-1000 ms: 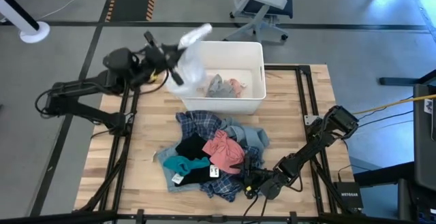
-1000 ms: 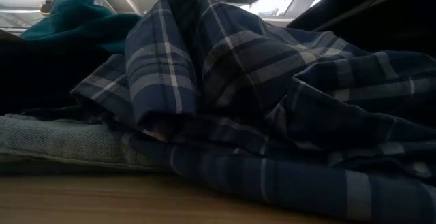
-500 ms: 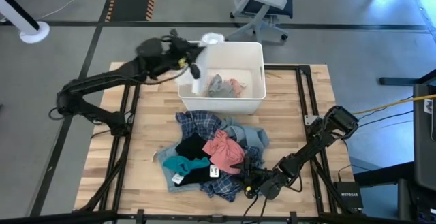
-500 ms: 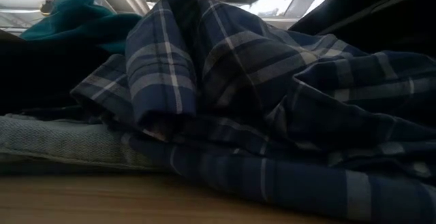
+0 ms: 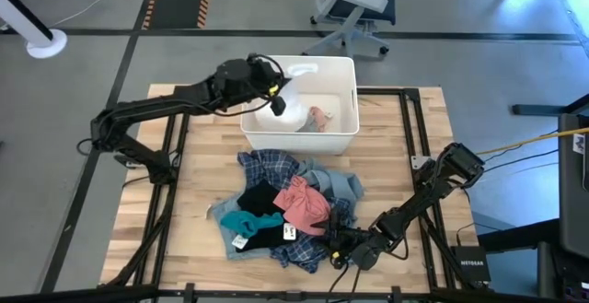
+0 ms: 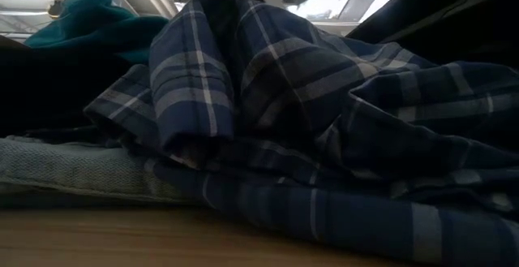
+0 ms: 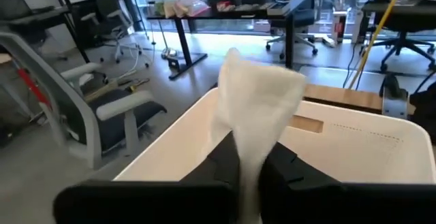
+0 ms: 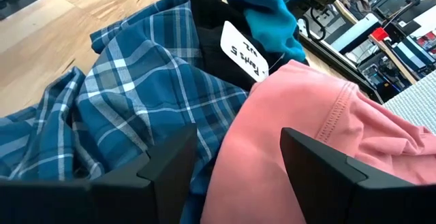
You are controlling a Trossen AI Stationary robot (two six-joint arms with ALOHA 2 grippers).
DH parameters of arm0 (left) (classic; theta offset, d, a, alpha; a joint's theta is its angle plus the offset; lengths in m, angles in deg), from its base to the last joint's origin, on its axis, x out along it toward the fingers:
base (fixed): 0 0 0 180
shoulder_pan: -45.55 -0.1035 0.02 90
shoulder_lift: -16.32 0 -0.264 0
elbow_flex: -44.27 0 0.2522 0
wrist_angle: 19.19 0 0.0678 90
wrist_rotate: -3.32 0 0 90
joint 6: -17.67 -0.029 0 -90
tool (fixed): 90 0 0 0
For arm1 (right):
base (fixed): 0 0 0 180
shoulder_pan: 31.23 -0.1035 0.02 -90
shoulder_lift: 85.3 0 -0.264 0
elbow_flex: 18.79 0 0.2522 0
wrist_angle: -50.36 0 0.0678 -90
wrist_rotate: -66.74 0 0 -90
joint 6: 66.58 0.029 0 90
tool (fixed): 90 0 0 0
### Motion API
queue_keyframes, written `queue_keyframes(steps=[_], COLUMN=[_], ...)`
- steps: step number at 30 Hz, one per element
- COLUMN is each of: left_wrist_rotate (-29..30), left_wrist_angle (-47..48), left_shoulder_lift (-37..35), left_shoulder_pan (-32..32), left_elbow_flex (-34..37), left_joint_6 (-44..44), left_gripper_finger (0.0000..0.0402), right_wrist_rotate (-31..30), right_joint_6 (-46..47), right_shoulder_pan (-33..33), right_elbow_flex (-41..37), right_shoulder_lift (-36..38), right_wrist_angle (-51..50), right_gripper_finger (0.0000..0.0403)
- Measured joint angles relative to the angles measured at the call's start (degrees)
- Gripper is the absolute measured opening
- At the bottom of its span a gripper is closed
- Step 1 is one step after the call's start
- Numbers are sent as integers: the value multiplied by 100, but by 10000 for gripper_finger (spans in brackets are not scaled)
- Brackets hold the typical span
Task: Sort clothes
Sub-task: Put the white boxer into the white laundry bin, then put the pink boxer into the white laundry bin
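Note:
My left gripper [image 5: 273, 88] reaches over the left part of the white bin [image 5: 304, 143] and is shut on a white garment [image 5: 287, 114]. The rest of the clothes lie in a pile [image 5: 285, 206] on the table's middle: blue plaid shirts [image 6: 308, 137], a pink piece [image 8: 300, 129], a teal piece [image 6: 89, 15], black pieces and light denim [image 6: 73, 170]. My right gripper [image 5: 340, 248] is open at the pile's near right edge. Its fingers stand apart over a plaid shirt [image 8: 136, 94] and the pink piece. My left gripper pinches the white garment between its two fingers [image 7: 225, 159]. A bunched part of the cloth [image 7: 255, 108] sticks out past the fingertips. The fingers come from the table's left, over the bin's left wall. The garment's lower part [image 5: 287, 117] is down inside the bin.
Pink and grey pieces [image 5: 317, 119] lie in the bin at the table's far edge. A white tag [image 8: 246, 52] shows on a black piece. Bare wood lies left and right of the pile. An office chair [image 5: 354, 8] stands beyond the table.
My left gripper has swung from left of the bin toward the table's right, over the bin, still shut on the white garment. The garment was up above the bin's far left corner and now hangs down inside the bin.

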Motion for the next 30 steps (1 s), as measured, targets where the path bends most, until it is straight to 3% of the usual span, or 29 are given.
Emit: queue_keyframes(steps=[7, 13, 21, 30], left_wrist_rotate=[2, 6, -279, -60], left_wrist_angle=[258, 1323, 3015, 3090], left_shoulder_lift=[-244, -736, -1109, -689], left_shoulder_pan=[90, 394, 1607, 3026], left_elbow_flex=[0, -2, -2, -2], left_joint_6=[426, 317, 590, 1140], left_gripper_finger=[125, 181, 188, 172], right_wrist_rotate=[0, -4, -15, -44], right_joint_6=[0, 2, 2, 78], right_shoulder_pan=[0, 0, 2, 7], right_elbow_flex=[0, 0, 0, 0], right_shoulder_lift=[0, 0, 0, 0], right_wrist_angle=[-4, -37, -64, -77], right_gripper_finger=[232, 232, 232, 232])
